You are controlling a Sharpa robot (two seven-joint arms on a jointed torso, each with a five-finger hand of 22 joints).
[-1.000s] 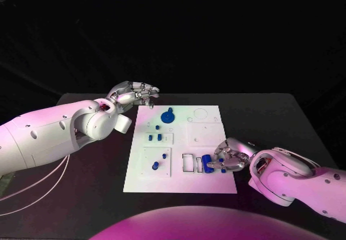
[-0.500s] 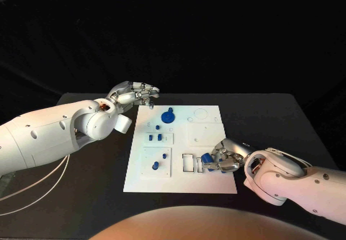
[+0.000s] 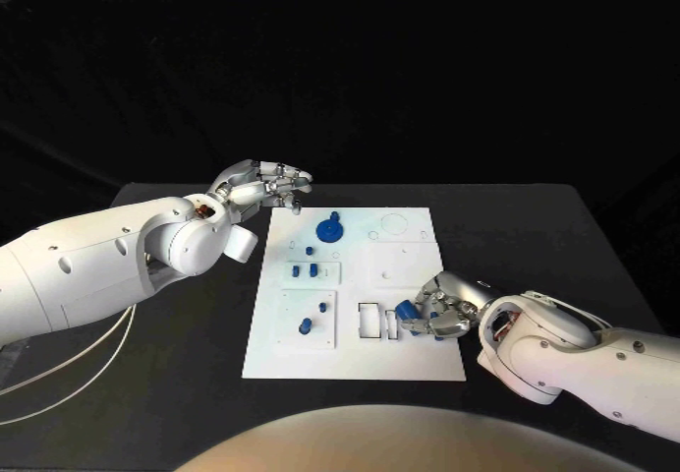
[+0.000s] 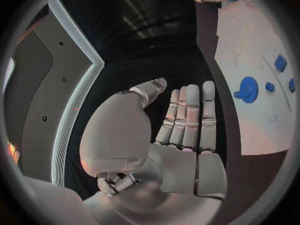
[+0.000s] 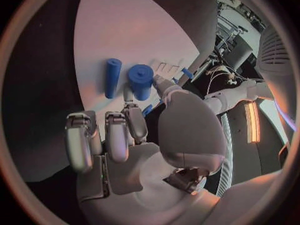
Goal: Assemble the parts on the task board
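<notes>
Task board [image 3: 355,344] mid-table [image 3: 538,226], gear [image 3: 329,231] seemingly at far end

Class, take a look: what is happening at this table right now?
A two-armed robot is fitting blue parts into a white board. Its right hand holds a blue cylinder at the board's near right side, beside a blue peg lying there. Its left hand hovers open past the board's far left corner, holding nothing. A blue gear sits at the far end.

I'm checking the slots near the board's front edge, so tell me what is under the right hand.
Under the right hand, a blue cylinder is held tilted in its fingertips above the task board, with another blue peg lying beside it. The slot beneath the fingers is hidden.
</notes>
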